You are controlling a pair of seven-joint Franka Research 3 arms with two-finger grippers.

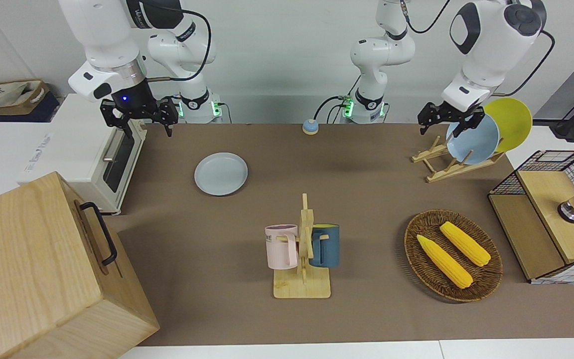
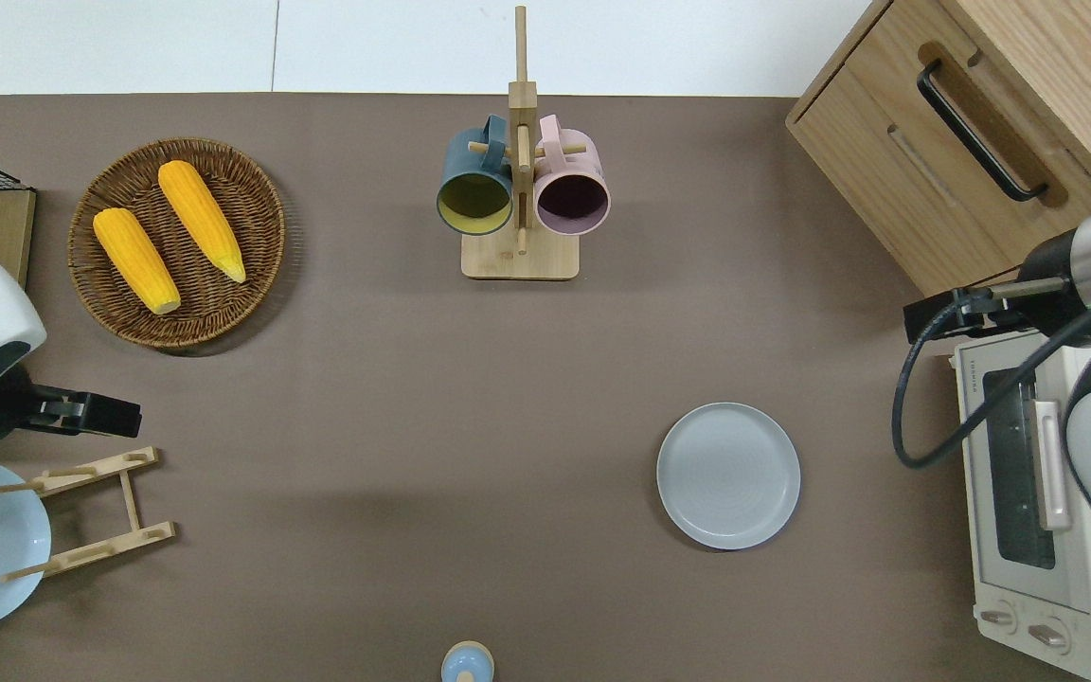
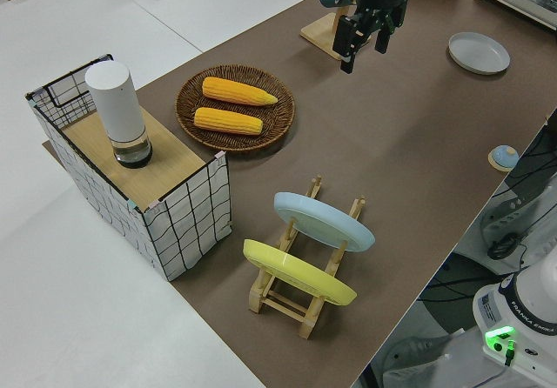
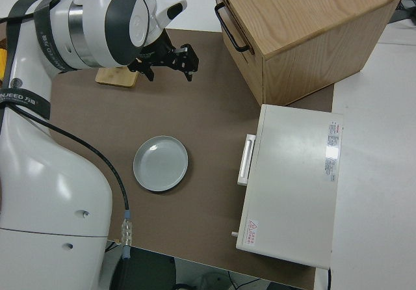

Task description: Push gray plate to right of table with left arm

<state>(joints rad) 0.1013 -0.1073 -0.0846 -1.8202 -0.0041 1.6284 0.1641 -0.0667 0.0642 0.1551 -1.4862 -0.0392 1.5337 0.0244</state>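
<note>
The gray plate (image 1: 220,174) (image 2: 728,475) (image 3: 479,52) (image 4: 160,163) lies flat on the brown table mat (image 2: 470,398), toward the right arm's end, close to the toaster oven. Nothing touches it. My left gripper (image 1: 445,124) (image 2: 96,415) (image 3: 364,36) hangs open and empty over the mat between the plate rack and the corn basket, at the left arm's end and far from the gray plate. My right arm is parked, its gripper (image 1: 145,124) (image 2: 934,320) (image 4: 169,69) open.
A toaster oven (image 2: 1028,493) and a wooden cabinet (image 2: 981,123) stand at the right arm's end. A mug rack (image 2: 519,189) stands mid-table. At the left arm's end are a corn basket (image 2: 176,242), a plate rack (image 1: 446,167) and a wire crate (image 1: 546,214). A small bell (image 2: 467,663) sits nearest the robots.
</note>
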